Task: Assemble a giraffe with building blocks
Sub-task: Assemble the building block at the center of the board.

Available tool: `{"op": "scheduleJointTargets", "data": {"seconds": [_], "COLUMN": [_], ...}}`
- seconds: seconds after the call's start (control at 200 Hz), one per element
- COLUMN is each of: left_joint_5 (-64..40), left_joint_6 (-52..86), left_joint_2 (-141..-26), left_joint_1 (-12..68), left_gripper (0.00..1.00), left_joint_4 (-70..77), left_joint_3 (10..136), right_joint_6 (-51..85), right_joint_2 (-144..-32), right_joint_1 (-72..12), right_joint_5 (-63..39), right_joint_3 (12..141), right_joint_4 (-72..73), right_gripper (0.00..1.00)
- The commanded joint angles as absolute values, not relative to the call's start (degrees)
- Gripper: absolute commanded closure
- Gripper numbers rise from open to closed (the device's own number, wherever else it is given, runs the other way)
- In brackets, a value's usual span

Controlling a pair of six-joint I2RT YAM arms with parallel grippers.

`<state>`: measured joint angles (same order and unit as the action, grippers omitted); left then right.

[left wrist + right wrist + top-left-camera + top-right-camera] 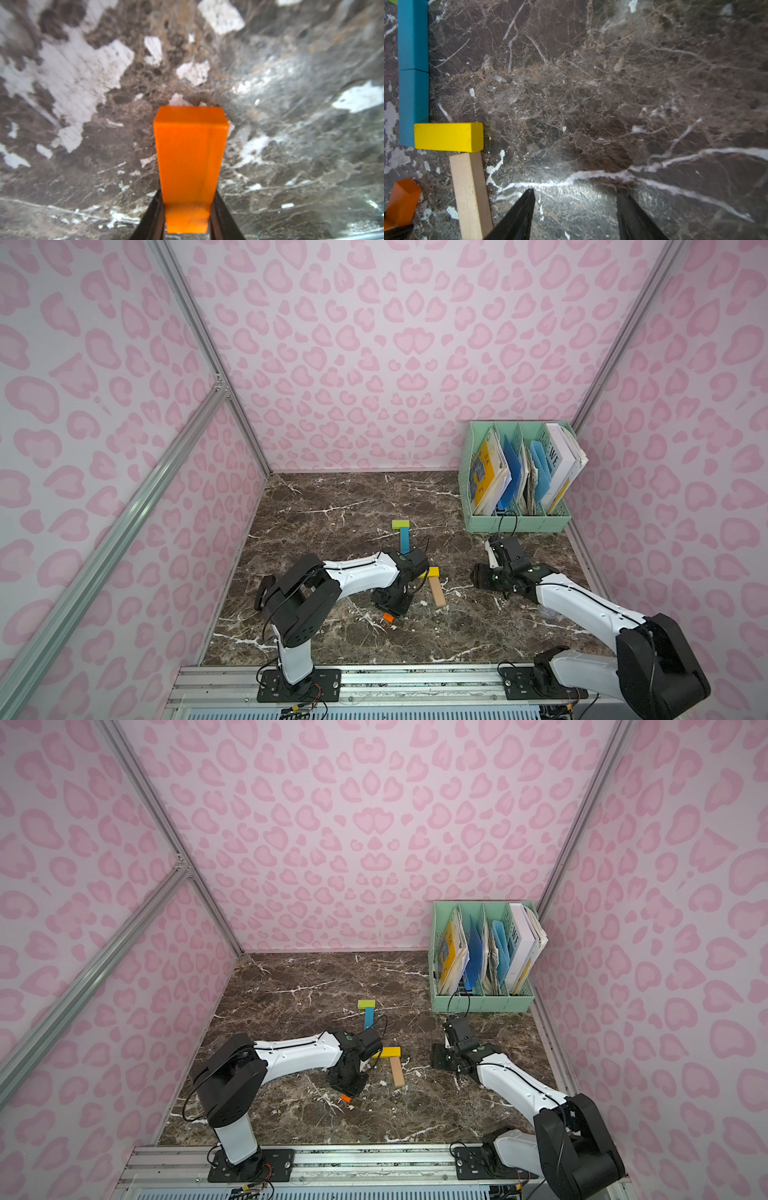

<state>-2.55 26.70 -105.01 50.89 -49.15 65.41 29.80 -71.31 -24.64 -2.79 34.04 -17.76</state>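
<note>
**A:** Where is the left arm [357, 572]?

**B:** It reaches forward from its base, elbow bent, wrist turned down. The left gripper [187, 192] clamps an orange block [190, 155] between both jaws.

**A:** And the right arm [582, 601]?

**B:** It stretches forward and low (wrist tilted downward). The right gripper [575, 190] points down, its jaws standing apart.

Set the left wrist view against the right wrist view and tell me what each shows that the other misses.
Only left wrist: the left gripper with both fingers closed on the sides of the orange block. Only right wrist: the open right gripper, two blue blocks end to end, the yellow block and the tan block touching it. Both: the orange block and the marble table.
</note>
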Motion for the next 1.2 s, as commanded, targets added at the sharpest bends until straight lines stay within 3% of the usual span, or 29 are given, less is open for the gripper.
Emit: {"op": "scheduleJointTargets", "data": {"seconds": [0.0, 1.195], "left_joint_5": [-2.73, -3.16], "left_joint_6": [25.67, 22.02], "left_joint_2": [-106.96, -113.08], "left_joint_1": [50.42, 44.91], "left_gripper": [0.71, 0.74], "left_joint_4": [-46.11, -45.28], "left_joint_3": [66.96, 75.49], "right_joint_6": [29.75, 28.6], "right_joint_2": [-71.54, -71.94], "right_joint_1": [-24.59, -23.45], "right_joint_5": [-2.93, -3.21], "right_joint_3": [33.95, 33.27], "right_joint_4": [-16.88, -16.26], "right_gripper": [0.35, 0.35]}}
